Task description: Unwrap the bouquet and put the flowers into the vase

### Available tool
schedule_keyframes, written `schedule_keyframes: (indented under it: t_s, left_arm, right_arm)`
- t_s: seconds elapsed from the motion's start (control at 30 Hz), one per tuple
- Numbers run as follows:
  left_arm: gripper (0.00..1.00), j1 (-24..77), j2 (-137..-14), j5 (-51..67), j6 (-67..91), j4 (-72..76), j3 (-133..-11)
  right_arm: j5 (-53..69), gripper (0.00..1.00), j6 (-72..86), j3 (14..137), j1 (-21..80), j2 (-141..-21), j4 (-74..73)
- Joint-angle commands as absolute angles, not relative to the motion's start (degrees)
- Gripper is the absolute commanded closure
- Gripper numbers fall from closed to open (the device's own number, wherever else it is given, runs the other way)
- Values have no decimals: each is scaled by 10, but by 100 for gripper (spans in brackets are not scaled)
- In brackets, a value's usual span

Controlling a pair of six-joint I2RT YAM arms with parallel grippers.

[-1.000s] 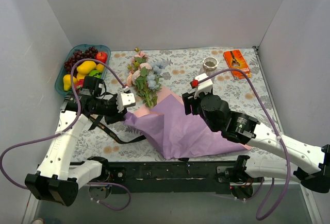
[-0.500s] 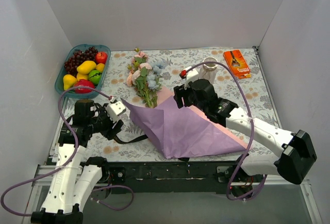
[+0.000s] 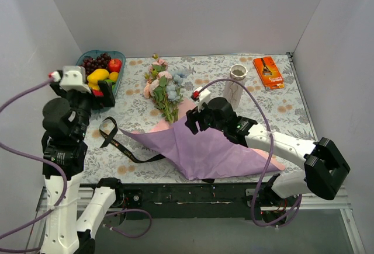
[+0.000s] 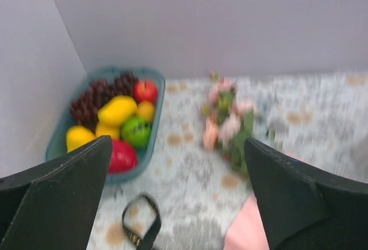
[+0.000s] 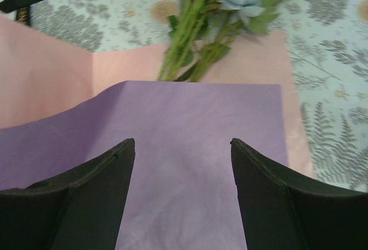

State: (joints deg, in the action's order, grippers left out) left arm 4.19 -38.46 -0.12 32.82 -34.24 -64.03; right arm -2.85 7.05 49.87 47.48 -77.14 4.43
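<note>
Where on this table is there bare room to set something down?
The widest bare patch is on the right, between the orange box, the vase and the purple paper. A narrower strip lies between the fruit tray and the flowers. The middle is crowded: paper, stems and the right end effector. The black ribbon crosses the near left.

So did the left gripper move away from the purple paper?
Yes. The left gripper pulled back from the purple paper and went left and farther back, ending beside the fruit tray.
</note>
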Motion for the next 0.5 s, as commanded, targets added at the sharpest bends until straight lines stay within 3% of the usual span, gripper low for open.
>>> schedule_keyframes:
  t_s: [0.0,0.27,0.47]
  left_arm:
    - [2,39,-451,-102,440,-242,-752]
    - [2,39,-662,-35,447,-369,-900]
    - [2,39,-747,45,436,-443,-936]
  right_arm:
    - [-39,25,70,505,542,-786,94]
    - [-68,24,56,531,584,-807,77]
    - [-105,24,53,590,490,-837,16]
